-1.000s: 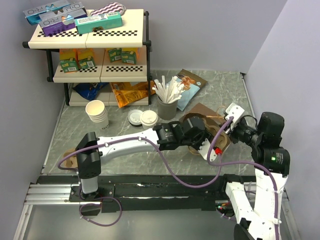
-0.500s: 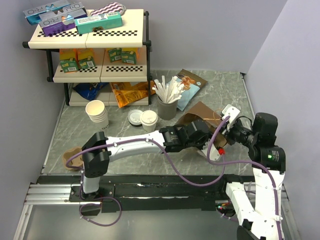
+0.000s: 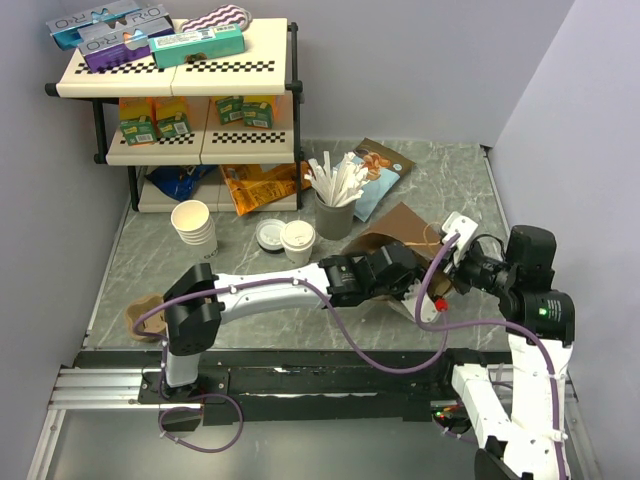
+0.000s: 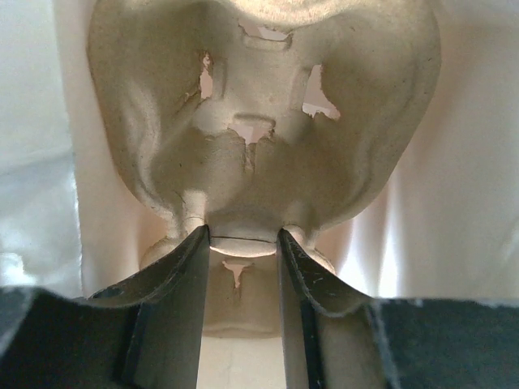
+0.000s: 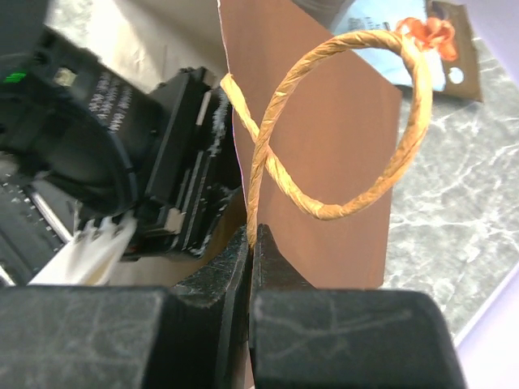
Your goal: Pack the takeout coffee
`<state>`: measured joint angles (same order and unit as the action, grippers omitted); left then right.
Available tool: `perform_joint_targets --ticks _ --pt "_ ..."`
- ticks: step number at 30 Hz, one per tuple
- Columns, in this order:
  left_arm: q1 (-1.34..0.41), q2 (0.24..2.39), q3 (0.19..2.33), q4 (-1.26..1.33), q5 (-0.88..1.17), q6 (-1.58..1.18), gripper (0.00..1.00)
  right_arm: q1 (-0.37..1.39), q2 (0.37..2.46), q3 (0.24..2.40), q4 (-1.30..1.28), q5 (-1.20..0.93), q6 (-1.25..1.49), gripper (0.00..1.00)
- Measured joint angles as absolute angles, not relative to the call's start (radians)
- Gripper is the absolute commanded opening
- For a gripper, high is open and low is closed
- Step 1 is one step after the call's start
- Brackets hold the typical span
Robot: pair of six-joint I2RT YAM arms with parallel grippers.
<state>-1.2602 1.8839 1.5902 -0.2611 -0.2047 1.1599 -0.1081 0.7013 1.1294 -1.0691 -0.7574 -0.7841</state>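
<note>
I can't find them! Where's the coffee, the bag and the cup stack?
coffee [image 3: 298, 236], top view, on its white lid.
bag [image 3: 398, 224], top view, on its brown side.
cup stack [image 3: 196, 228], top view, on the top cup's rim.

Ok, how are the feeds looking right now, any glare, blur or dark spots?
Top external: even light, sharp, no glare. Left wrist: the pulp carrier fills the frame, backlit with washed-out white at both sides; the left gripper is a dark silhouette. Right wrist: the twine handle and paper bag are crisp; the right gripper is a dark, soft-focus mass at the bottom.
</note>
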Motion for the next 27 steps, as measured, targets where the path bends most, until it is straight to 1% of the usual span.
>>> perform_joint_targets --ticks 6,10,17,22,27 --pt "-1.256 1.884 1.496 -0.186 -0.188 1.184 0.01 -0.107 0.657 1.125 -1.122 -0.780 -0.784 0.00" --pt "-1.253 1.884 1.476 -0.145 -0.175 1.182 0.01 -0.107 0.649 1.126 -1.185 -0.780 -0.813 0.00" --pt "-1.225 1.842 1.365 -0.033 -0.082 1.166 0.01 -0.107 0.618 1.111 -1.238 -0.783 -0.866 0.00" --pt "-1.208 1.798 1.311 -0.007 0.000 1.154 0.01 -0.107 0.603 1.087 -1.248 -0.772 -0.896 0.00" --pt "-1.199 1.780 1.280 0.018 0.030 1.138 0.01 -0.107 0.602 1.087 -1.251 -0.771 -0.917 0.00"
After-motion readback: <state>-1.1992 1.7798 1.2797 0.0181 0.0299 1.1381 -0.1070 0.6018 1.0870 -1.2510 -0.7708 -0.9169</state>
